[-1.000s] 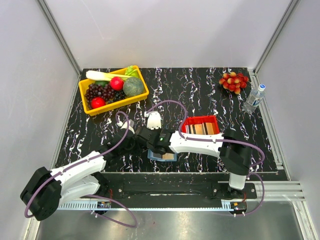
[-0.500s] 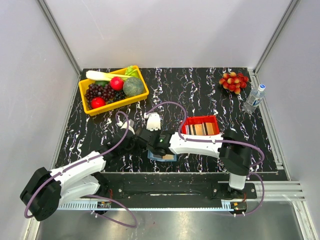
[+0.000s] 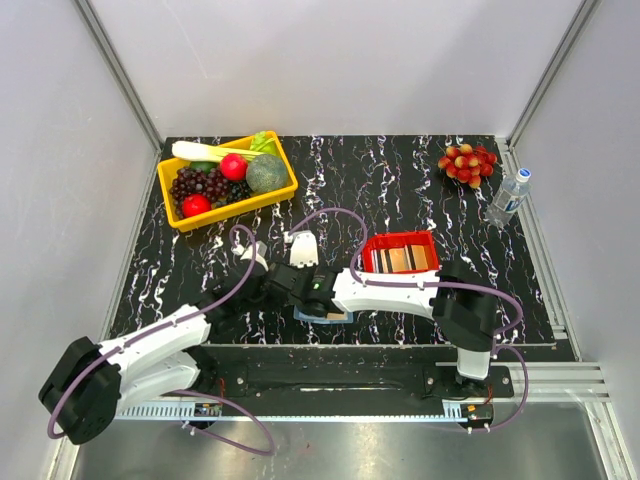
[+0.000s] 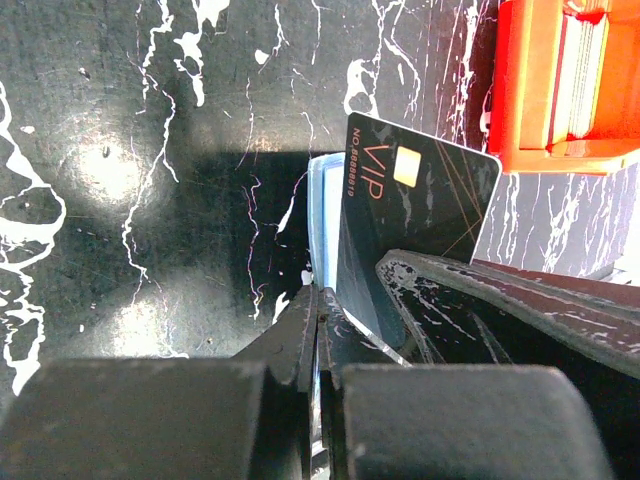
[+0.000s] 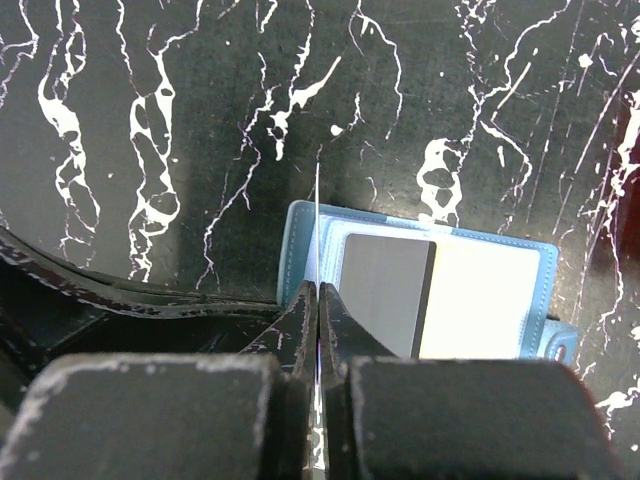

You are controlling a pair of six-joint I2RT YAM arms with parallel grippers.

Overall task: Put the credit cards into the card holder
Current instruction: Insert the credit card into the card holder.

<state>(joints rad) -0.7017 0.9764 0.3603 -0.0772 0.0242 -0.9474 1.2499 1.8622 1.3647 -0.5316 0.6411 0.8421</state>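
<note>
1. Found the card holder (image 5: 298,240) lying open and flat on the black marbled table (image 3: 400,180), close to the front edge. Placed it near the red tray (image 4: 520,80), to the front and left of it in the overhead view.
2. Noted two cards sitting in its pockets: a grey card (image 5: 385,290) and, touching it on one side, a pale card (image 5: 480,300).
3. Logged the right gripper (image 5: 318,290) clamped on a dark grey card (image 4: 415,225), with the gold chip and "VIP" lettering facing the left wrist camera.
4. Saw that card standing on edge, its lower edge down at the holder's end away from the small tab. Caught it from the right wrist only as a thin bright line.
5. Logged the left gripper (image 4: 315,300) with tips together, right at the holder's edge and just beside the held card. Cannot tell whether anything is pinched there.
6. Counted more credit cards (image 3: 405,259) inside the red tray, showing as tan, brown and white stripes from above.
7. Marked, well apart at the back: a yellow bin (image 3: 235,210) of fruit and vegetables on the left, a red fruit cluster (image 3: 467,162) and a water bottle (image 3: 509,196) on the right.
</note>
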